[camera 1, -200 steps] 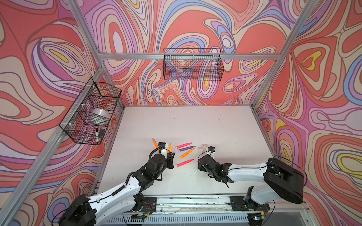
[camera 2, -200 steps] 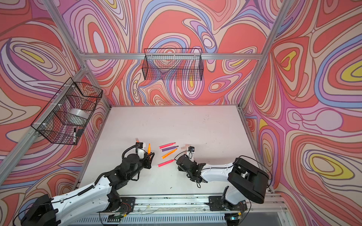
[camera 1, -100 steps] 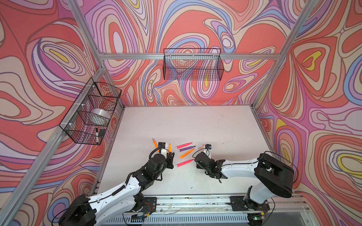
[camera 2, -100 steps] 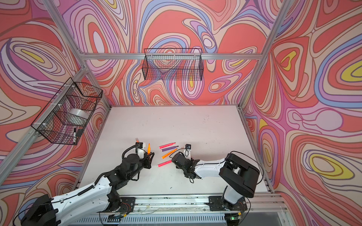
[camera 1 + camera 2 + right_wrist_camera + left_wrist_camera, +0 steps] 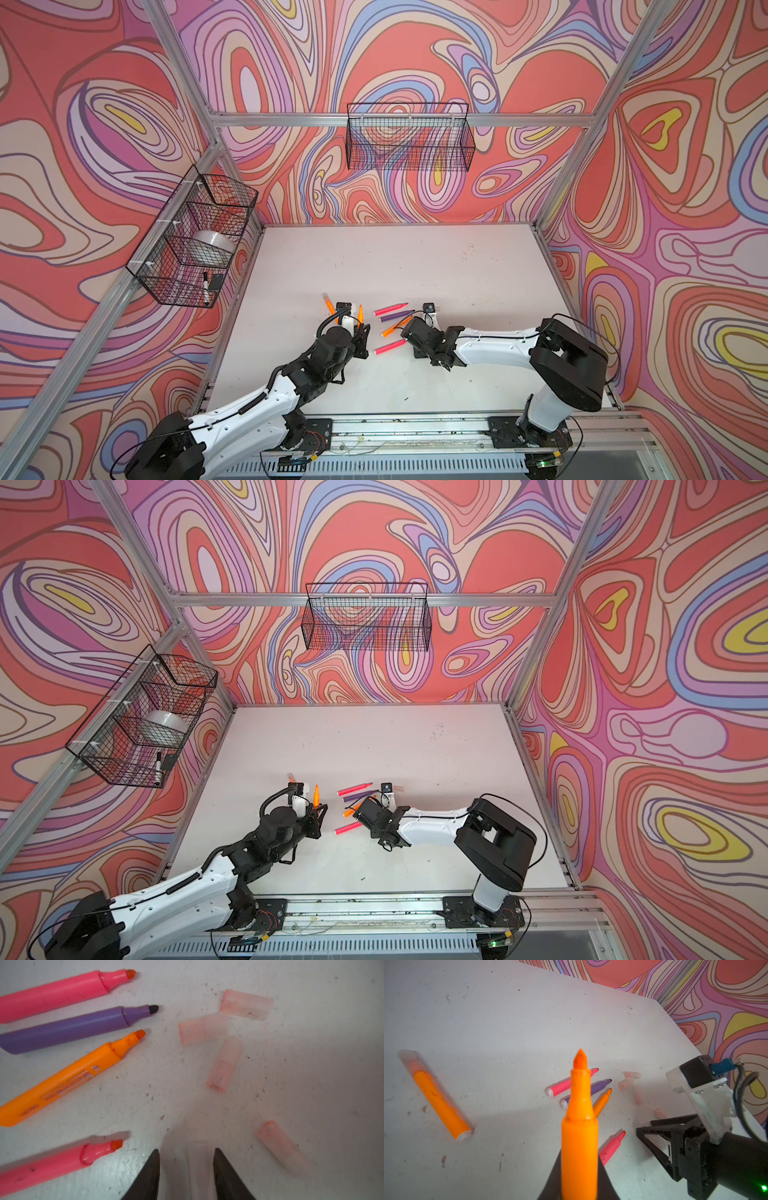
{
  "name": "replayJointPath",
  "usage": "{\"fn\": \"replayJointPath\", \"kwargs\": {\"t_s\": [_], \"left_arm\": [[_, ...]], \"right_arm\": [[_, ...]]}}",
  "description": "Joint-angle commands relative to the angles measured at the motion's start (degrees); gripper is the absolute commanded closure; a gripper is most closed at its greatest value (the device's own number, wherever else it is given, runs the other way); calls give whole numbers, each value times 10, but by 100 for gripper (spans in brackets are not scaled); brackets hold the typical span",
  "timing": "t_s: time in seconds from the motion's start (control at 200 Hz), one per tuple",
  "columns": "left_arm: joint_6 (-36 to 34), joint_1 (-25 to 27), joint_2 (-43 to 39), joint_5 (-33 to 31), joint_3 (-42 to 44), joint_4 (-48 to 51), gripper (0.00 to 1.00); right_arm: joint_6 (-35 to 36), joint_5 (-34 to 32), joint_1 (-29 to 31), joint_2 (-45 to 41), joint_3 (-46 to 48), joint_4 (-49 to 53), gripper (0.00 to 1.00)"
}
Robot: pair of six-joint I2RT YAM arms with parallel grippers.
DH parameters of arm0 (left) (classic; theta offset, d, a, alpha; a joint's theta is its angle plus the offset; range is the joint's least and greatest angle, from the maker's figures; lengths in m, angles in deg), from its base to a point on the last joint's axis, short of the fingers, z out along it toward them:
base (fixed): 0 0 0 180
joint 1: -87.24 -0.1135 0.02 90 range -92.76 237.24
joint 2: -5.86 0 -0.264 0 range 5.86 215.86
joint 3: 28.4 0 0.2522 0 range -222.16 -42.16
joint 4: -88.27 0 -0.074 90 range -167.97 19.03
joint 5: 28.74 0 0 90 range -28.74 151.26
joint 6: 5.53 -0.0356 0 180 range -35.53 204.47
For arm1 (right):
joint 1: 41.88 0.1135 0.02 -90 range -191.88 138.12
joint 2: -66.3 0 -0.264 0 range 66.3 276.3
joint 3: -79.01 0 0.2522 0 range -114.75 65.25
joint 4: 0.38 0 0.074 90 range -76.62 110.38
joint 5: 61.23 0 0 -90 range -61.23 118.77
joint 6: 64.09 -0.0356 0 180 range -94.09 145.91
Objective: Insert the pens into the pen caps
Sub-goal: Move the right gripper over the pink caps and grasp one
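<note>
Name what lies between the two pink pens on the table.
A purple pen and an orange pen lie there, side by side, both uncapped. The right wrist view shows it most clearly; both top views show it too.

Right gripper [image 5: 186, 1149]: two dark fingertips [image 5: 149, 1174] stand apart over the scuffed white table [image 5: 332, 1064]. A clear cap [image 5: 198, 1167], blurred, sits between them, with a gap showing on its left side.

Left of it, four uncapped pens lie side by side, tips to the right. Far to near: pink pen [image 5: 52, 995], purple pen [image 5: 62, 1030], orange pen [image 5: 62, 1082], second pink pen [image 5: 47, 1165].

Right of the tips, three pinkish caps [image 5: 202, 1028] lie close together, the two farthest touching at a corner. A fourth cap [image 5: 284, 1149] lies apart, nearer.
</note>
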Motion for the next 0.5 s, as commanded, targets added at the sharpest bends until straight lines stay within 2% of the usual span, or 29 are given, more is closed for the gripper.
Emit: {"fn": "replayJointPath", "kwargs": {"t_s": [0.0,0.21,0.491], "left_arm": [[0,-2,-6,-14,-2,12,100],[0,-2,-15,-14,1,17,100],[-2,-2,-17,-15,2,20,100]], "right_arm": [[32,5,1,17,-27,68,57],[41,-6,-1,66,-55,96,66],[39,-2,-1,60,-49,95,66]]}}
